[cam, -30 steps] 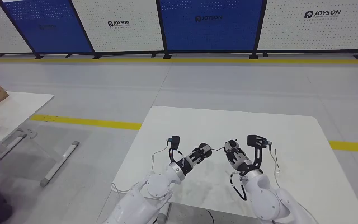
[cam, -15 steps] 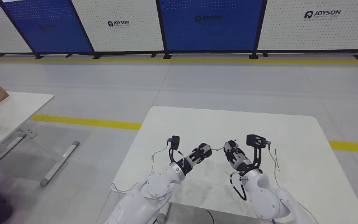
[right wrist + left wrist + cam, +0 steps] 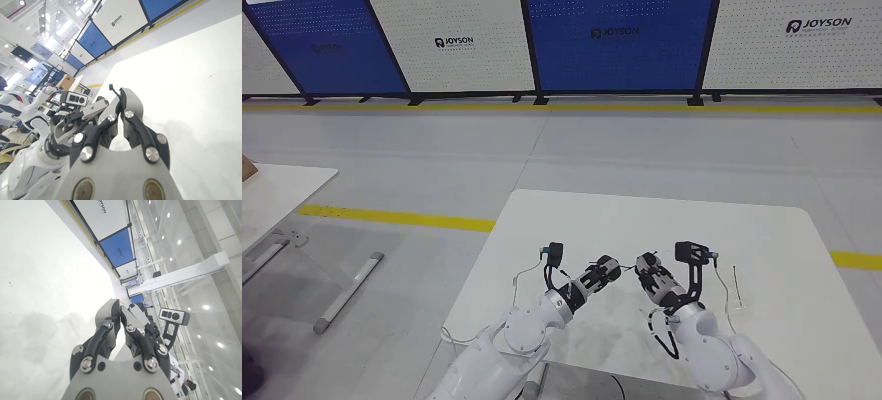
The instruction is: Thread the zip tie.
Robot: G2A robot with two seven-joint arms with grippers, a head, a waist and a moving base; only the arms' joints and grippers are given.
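Note:
A thin black zip tie sticks out of my right gripper, its small square head just past the fingertips. This gripper is shut on the tie. My left gripper is also shut, with a short black piece of zip tie poking out sideways between its fingers. In the top view the left gripper and the right gripper face each other tip to tip, a small gap apart, above the front half of the white table.
The table's near edge lies close under both arms, and its left edge is near the left arm. Bare tabletop stretches behind and to the right of the grippers. Blue and white partition panels stand far across the floor.
The right arm has shifted slightly left, bringing its gripper closer to the left gripper. The left arm has stayed put. Both grippers remain shut.

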